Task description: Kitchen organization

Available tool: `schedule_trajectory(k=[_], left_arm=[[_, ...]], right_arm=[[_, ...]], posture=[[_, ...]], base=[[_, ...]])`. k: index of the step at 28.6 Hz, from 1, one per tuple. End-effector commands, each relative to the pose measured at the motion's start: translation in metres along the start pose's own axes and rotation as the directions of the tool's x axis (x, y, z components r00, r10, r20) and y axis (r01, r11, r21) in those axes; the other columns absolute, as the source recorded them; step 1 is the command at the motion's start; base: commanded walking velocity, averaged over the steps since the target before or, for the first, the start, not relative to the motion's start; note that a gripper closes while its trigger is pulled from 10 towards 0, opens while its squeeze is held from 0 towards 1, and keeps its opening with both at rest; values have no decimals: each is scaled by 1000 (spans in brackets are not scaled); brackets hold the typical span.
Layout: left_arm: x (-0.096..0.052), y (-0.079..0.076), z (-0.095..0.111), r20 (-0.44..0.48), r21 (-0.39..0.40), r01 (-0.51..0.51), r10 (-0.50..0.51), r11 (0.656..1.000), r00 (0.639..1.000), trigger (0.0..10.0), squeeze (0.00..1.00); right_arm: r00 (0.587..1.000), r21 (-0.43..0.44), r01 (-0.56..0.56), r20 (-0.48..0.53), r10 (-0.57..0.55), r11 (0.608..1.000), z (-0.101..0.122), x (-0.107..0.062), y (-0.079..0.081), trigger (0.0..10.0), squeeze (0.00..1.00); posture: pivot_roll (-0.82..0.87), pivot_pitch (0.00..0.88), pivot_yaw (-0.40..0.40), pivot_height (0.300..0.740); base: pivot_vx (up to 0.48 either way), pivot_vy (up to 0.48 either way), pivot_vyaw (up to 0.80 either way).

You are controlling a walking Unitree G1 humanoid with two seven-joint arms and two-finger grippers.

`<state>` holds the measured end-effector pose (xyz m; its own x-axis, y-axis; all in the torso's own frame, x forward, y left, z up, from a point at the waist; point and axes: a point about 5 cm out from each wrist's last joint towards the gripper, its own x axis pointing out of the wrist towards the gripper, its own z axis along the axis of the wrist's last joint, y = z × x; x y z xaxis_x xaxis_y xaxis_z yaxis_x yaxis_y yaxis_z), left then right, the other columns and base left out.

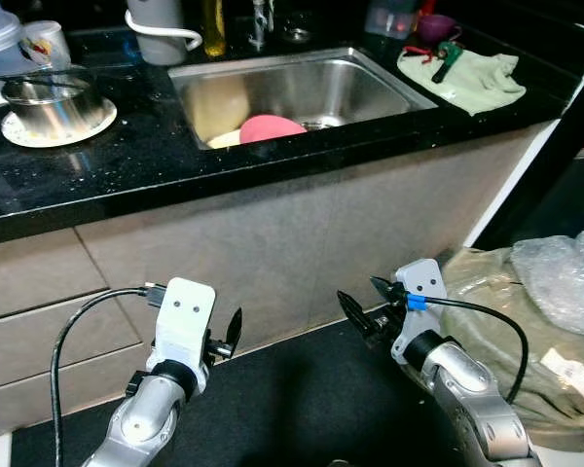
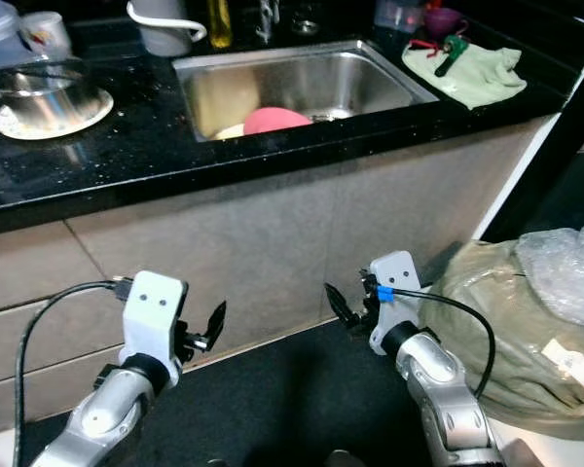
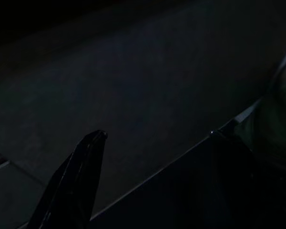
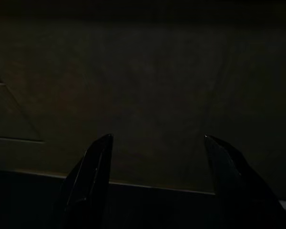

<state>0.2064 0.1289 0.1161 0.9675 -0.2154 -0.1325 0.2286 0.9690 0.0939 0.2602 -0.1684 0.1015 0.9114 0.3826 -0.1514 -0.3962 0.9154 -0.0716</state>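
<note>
Two hands hang low in front of the cabinet, both with fingers spread and holding nothing: the left hand (image 1: 232, 336) and the right hand (image 1: 362, 304). Far above and ahead of them lies the black tabletop (image 1: 127, 156). The steel sink (image 1: 302, 88) is above the gap between the hands, and a pink bowl (image 1: 271, 127) lies in it beside a pale dish. Up and to the outer side of the left hand, a steel pot (image 1: 49, 102) stands on a white plate (image 1: 58, 128). Up beyond the right hand, a green cloth (image 1: 472, 80) lies at the tabletop edge with small tools on it. Just beside the right arm, a green bag (image 1: 506, 302) rests on the floor.

The risk from here is probably in the lifting. Both hands start below the tabletop edge, so a straight rise could strike the overhang. The right elbow could also catch the bag. A wet bowl in the sink may slip from thin fingers.
</note>
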Motion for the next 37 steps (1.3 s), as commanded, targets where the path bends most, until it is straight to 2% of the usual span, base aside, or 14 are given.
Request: schedule_trajectory(k=[1, 6, 9, 15, 16, 26, 37], left_arm=[[0, -1, 4, 57, 23, 13, -14, 1000, 998, 10000, 0], [6, -1, 5, 94, 0, 32, -32, 999, 995, 10000, 0], [10, 0, 4, 90, -37, 30, -27, 999, 996, 10000, 0], [19, -1, 2, 109, -54, 50, -44, 997, 993, 10000, 0], [20, 0, 0, 102, -80, 48, -40, 996, 994, 10000, 0], [25, 4, -6, 84, -135, 15, -3, 991, 996, 10000, 0], [28, 3, -10, 81, -132, 24, -13, 991, 997, 10000, 0]], right_arm=[[999, -46, 49, 22, -48, 998, 3, 1, 0, 10000, 0], [993, -76, 117, 34, -114, 990, 3, 7, -5, 10000, 0], [993, -88, 112, 38, -109, 990, 3, 8, -5, 10000, 0], [994, -100, 109, 38, -106, 989, 4, 8, -4, 10000, 0], [993, -103, 114, 35, -111, 988, 3, 8, -5, 10000, 0], [996, -95, 93, 15, -92, 991, -2, 12, -5, 10000, 0], [997, -89, 82, 13, -81, 993, -5, 14, -4, 10000, 0]], posture=[[0, 106, -50, 740], [-30, 123, -46, 740], [-36, 128, -50, 740], [-52, 131, -49, 740], [-54, 131, -48, 740], [-62, 101, -58, 740], [-64, 63, -47, 740]], base=[[0, 0, 0], [0, 0, 0], [0, 0, 0], [0, 0, 0], [0, 0, 0], [0, 0, 0], [0, 0, 0]])
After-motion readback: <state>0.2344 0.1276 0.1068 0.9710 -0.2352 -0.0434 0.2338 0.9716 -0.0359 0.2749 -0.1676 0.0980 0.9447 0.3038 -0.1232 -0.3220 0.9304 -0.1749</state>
